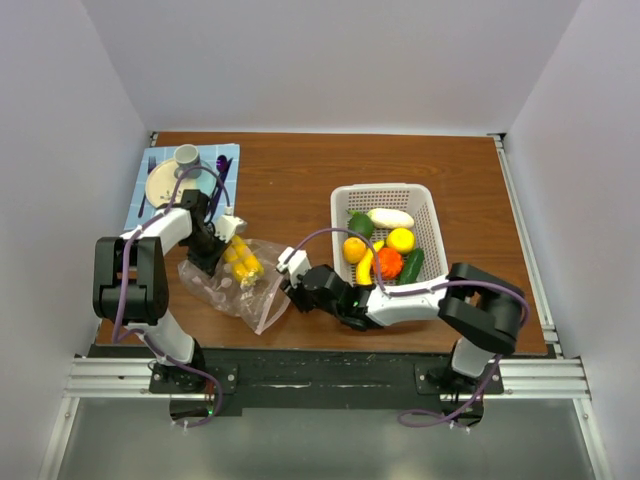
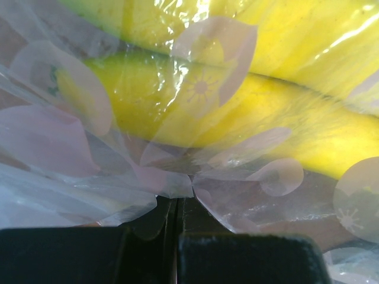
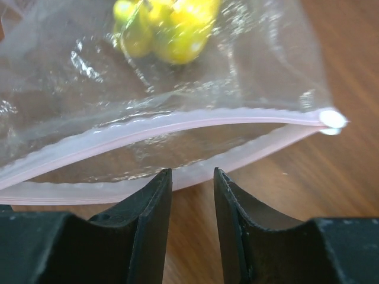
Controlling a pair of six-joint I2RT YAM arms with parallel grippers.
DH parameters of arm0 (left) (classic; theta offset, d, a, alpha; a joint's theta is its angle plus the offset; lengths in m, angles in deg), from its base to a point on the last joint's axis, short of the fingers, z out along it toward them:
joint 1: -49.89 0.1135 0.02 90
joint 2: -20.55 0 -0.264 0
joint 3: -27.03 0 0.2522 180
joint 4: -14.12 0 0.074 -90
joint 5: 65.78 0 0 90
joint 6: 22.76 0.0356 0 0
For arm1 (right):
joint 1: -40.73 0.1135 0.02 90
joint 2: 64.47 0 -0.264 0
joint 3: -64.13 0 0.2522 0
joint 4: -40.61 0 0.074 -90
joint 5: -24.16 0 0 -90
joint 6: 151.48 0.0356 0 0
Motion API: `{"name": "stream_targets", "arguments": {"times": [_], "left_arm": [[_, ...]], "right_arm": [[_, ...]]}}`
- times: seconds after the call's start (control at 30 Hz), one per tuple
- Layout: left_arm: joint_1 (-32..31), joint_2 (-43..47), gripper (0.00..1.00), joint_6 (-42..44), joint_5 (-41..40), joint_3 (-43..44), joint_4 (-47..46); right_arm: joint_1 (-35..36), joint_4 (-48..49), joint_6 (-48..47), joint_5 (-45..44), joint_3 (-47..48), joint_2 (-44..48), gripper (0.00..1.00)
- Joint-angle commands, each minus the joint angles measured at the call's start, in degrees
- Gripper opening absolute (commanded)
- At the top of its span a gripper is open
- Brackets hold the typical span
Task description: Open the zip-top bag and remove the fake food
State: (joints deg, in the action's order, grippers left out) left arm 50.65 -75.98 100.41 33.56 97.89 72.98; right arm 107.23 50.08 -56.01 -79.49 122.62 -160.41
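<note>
The zip-top bag point(image 1: 225, 290) lies left of centre on the table, its pinkish zipper strip point(image 3: 177, 127) gaping open. Yellow fake food point(image 1: 243, 263) is still inside it and shows through the film in the left wrist view point(image 2: 266, 124) and the right wrist view point(image 3: 169, 29). My left gripper point(image 1: 212, 262) is shut on a fold of the bag's film point(image 2: 172, 183) at its far side. My right gripper point(image 3: 192, 177) is open and empty, its tips just short of the lower zipper strip, low over the wood. In the top view it point(image 1: 289, 288) sits at the bag's right edge.
A white mesh basket point(image 1: 335, 215) right of centre holds several fake foods: a cream-white piece point(image 1: 390, 217), an orange tomato point(image 1: 390, 262), a banana point(image 1: 365, 268) and a cucumber point(image 1: 412, 265). A blue mat point(image 1: 150, 165) with a plate point(image 1: 162, 187) and a cup point(image 1: 187, 155) lies at the back left.
</note>
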Motion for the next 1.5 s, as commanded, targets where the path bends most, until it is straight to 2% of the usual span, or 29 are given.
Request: {"name": "stream_targets", "arguments": {"times": [0.0,0.07,0.1,0.27,0.33,0.5,0.67,0.87,1.13,1.23,1.33,1.37,1.43,1.47], "left_arm": [[0.39,-1.12,0.00,0.23,0.24,0.82,-0.98],[0.39,-1.12,0.00,0.23,0.32,0.82,-0.98],[0.39,-1.12,0.00,0.23,0.32,0.64,-0.98],[0.39,-1.20,0.00,0.32,0.41,0.20,-1.07],[0.48,-1.20,0.00,0.32,0.50,0.20,-0.98],[0.39,-1.20,0.00,0.58,0.50,0.38,-0.72],[0.39,-1.29,0.00,0.85,0.85,0.73,-0.28],[0.30,-1.20,0.00,1.20,1.38,0.91,0.16],[0.13,-1.38,0.00,1.11,1.64,1.17,0.69],[0.12,-1.38,0.00,0.85,1.38,1.70,0.86],[-0.05,-1.29,0.00,0.50,1.64,2.40,1.39],[0.04,-1.20,0.00,0.49,1.64,2.49,1.48],[0.04,-1.03,0.00,0.58,1.47,2.40,1.39],[-0.05,-1.03,0.00,0.58,1.03,2.14,1.22]], "right_arm": [[0.03,6.83,1.73,5.91,4.57,-3.62,0.42],[0.03,8.75,2.26,6.97,5.54,-5.21,0.47],[0.03,9.64,2.17,7.06,5.63,-6.61,0.57],[0.03,18.50,1.91,5.48,6.94,-10.93,0.79],[0.03,20.62,1.73,5.48,7.82,-12.94,0.83],[0.03,21.51,0.42,8.29,13.27,-15.85,0.87],[0.03,21.69,-1.69,6.27,17.31,-17.79,0.89],[0.03,23.89,-2.92,6.53,17.58,-16.38,0.92],[0.12,22.92,-1.70,10.48,19.69,-20.77,0.91],[0.12,20.73,-1.35,13.47,21.62,-21.74,0.86],[0.12,17.40,0.14,17.42,23.99,-22.53,0.74],[0.12,17.12,0.50,17.95,24.26,-22.45,0.61],[0.12,17.64,1.11,18.31,23.57,-21.92,0.42],[0.03,17.73,1.38,18.22,22.43,-21.57,0.20]]}}
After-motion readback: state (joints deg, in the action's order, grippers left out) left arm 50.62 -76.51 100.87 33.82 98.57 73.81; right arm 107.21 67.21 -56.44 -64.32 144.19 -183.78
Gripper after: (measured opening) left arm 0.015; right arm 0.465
